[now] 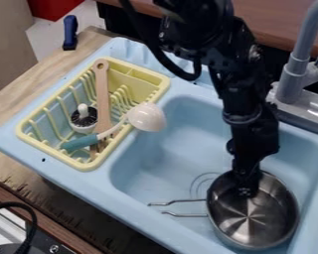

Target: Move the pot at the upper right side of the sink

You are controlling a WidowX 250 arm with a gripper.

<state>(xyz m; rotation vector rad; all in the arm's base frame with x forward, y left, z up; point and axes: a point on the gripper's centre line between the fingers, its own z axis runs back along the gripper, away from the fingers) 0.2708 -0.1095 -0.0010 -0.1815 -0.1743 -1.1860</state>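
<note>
Pot point(255, 223) in lower right of sink point(165, 158), wire handle pointing left. Pincer point(247, 191) down at pot's far side, probably placed to take wall for move toward upper right; opening and grip cannot be told. Pot holds no food. Yellow rack point(29, 136) keeps wooden spoon point(102, 92), ladle point(147, 117) and round brush point(84, 119) together, likely for drying.

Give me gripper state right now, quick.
Gripper: down at the pot, overlapping its faucet-side rim; can't tell open or closed, or whether it has a grip.
</note>
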